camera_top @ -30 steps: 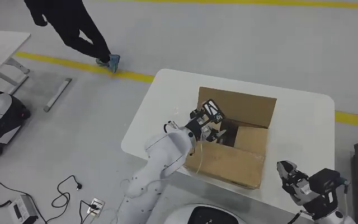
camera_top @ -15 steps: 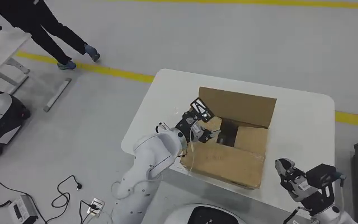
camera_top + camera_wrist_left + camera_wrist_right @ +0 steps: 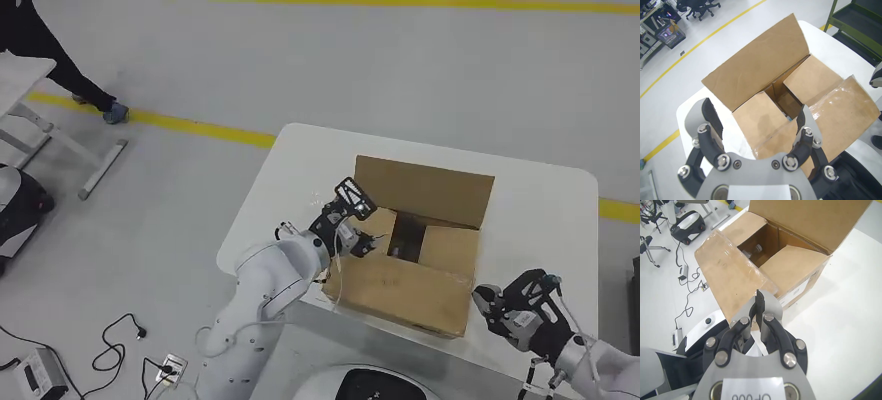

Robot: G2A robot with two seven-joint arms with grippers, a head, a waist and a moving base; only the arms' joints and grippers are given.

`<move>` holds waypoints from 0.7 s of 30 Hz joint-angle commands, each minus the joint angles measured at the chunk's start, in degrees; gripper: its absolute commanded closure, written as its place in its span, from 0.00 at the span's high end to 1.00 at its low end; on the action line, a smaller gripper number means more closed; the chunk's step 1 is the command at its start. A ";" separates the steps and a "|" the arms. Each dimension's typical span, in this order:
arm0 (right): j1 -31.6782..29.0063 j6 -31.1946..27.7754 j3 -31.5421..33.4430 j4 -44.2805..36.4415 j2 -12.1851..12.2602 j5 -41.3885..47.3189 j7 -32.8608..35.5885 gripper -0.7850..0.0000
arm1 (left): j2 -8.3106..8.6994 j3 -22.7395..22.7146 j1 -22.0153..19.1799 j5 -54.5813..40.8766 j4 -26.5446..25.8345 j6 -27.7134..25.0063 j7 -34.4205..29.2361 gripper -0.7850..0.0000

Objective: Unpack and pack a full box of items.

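An open cardboard box (image 3: 415, 290) stands in the middle of the white table (image 3: 290, 180). Its far flap stands upright, its near taped flap (image 3: 728, 272) folds outward, and two side flaps lie half over the opening. My left gripper (image 3: 352, 232) hovers open above the box's left side, and nothing sits between its fingers (image 3: 710, 113). My right gripper (image 3: 758, 300) is shut and empty, low by the box's near right corner (image 3: 490, 302). Deep inside the box lies a grey cylindrical item (image 3: 758, 249). A small blue-and-white item (image 3: 788, 117) shows in the opening.
Bare table top (image 3: 838, 313) spreads to the right of the box. A green shelf unit (image 3: 857, 24) stands past the table's right end. On the floor to the left are cables (image 3: 120, 340), a second table (image 3: 20, 80) and a yellow line (image 3: 150, 120).
My left gripper has drawn back from over the box opening toward the box's left edge. The right gripper has moved in closer to the box's near right corner.
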 commanded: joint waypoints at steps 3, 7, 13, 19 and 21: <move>0.00 0.00 0.00 0.00 0.00 0.00 0.03 0.00 | 0.56 -3.99 1.53 0.06 -0.38 1.15 0.68 1.00; 0.55 1.62 0.70 0.70 0.10 1.41 -1.54 0.00 | 0.83 -5.90 2.00 0.43 -0.19 3.20 0.89 1.00; 6.37 4.25 2.26 3.28 0.79 3.45 1.16 0.00 | 0.83 -5.90 2.00 0.43 -0.19 3.20 0.89 1.00; 14.25 2.97 -2.89 9.95 1.15 6.57 6.73 0.33 | 0.83 -5.90 2.00 0.43 -0.19 3.20 0.89 1.00; 15.54 3.40 -4.58 11.90 1.17 7.51 7.44 0.41 | 0.83 -5.90 2.00 0.43 -0.19 3.20 0.89 1.00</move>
